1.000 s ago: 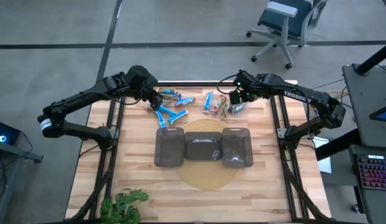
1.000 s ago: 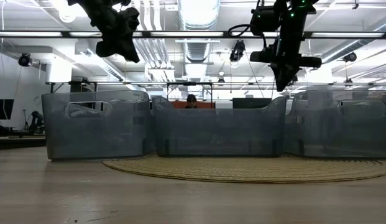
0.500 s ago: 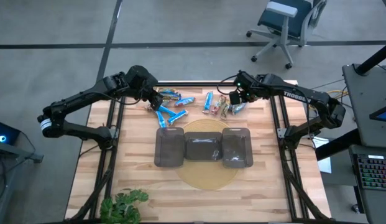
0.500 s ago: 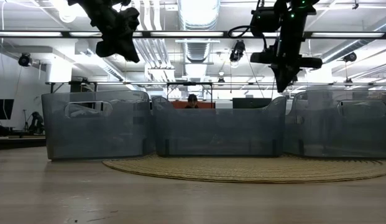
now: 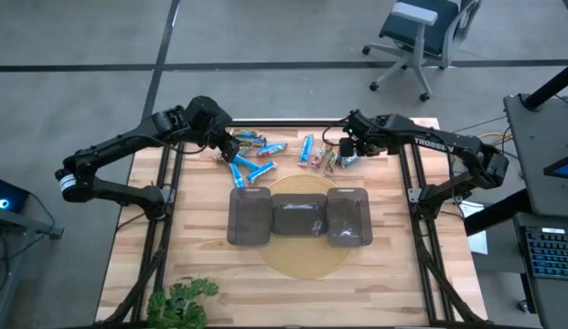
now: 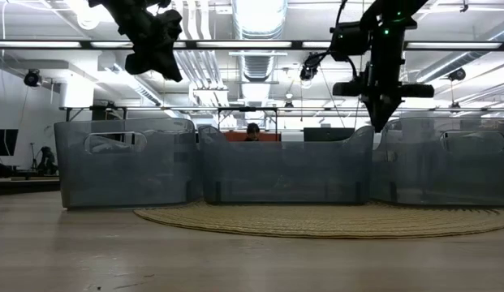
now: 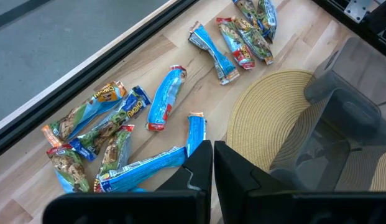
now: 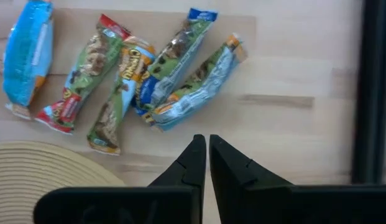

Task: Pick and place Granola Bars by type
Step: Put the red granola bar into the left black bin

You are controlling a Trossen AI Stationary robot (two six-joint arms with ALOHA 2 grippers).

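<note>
since my right gripper (image 8: 207, 144) hangs above the table with its fingers pressed together and nothing between them, the first thing i must do is spread them before i go down. the nearest granola bars (image 8: 140, 81) lie fanned just ahead of my fingertips, 4 of the mixed orange, green and silver kind overlapping one another, with 1 bright blue bar (image 8: 28, 56) at the far end of the row. to do this well i would pick the outermost bar of the fan, line my fingers across its narrow width, and come straight down so i do not drag its neighbours (the wrappers look slick and likely to slide).

my left gripper (image 7: 212, 152) waits over the other heap, fingers also pressed together and empty, above several blue bars (image 7: 165, 98) mixed with green and orange ones.

in the high view the 3 trays (image 5: 299, 217) stand side by side on the round woven mat (image 5: 299, 257), nearer the table's front than the bars, which all lie on the bare wood behind them. the middle tray and the right one look empty, the small pale marks being only reflections on the plastic; the left tray shows nothing i can make out.
</note>
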